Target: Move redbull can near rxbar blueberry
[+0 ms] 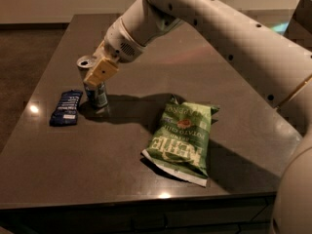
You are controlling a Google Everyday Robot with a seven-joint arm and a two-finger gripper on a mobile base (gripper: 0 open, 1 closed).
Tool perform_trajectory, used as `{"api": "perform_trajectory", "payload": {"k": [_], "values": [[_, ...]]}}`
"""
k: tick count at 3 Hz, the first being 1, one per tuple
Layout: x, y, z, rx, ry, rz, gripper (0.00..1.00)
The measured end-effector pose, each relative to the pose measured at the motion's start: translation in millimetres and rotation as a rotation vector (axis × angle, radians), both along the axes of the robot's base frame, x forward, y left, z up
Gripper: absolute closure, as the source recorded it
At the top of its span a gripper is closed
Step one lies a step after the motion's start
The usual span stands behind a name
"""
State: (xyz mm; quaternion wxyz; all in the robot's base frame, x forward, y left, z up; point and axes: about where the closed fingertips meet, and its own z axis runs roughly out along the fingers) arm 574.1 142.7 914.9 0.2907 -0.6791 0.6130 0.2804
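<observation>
Near the desk's (97, 169) left edge the gripper (96, 74) has its jaws opening at the upright redbull can (99, 95), the rxbar blueberry (66, 107) lying just beside it, edgeward

Arm extended; gripper (95, 80) low, angled downward.

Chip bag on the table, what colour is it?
The chip bag is green with white lettering, in the camera view; the gripper is at the redbull can.

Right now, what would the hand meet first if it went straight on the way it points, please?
The redbull can, which the hand is releasing beside the rxbar blueberry; below it lies the table, though depth is unclear.
</observation>
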Motion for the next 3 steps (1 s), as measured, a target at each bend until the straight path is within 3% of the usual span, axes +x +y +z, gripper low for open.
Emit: {"api": "perform_trajectory", "payload": {"k": [1,2,3], "values": [[9.0,-10.1,-7.8,-0.006,0.006,-0.021,0.07],[9.4,-10.1,-9.2,-0.007,0.007,-0.022,0.00],[9.4,-10.0,-9.2,-0.007,0.007,-0.021,0.00]]}}
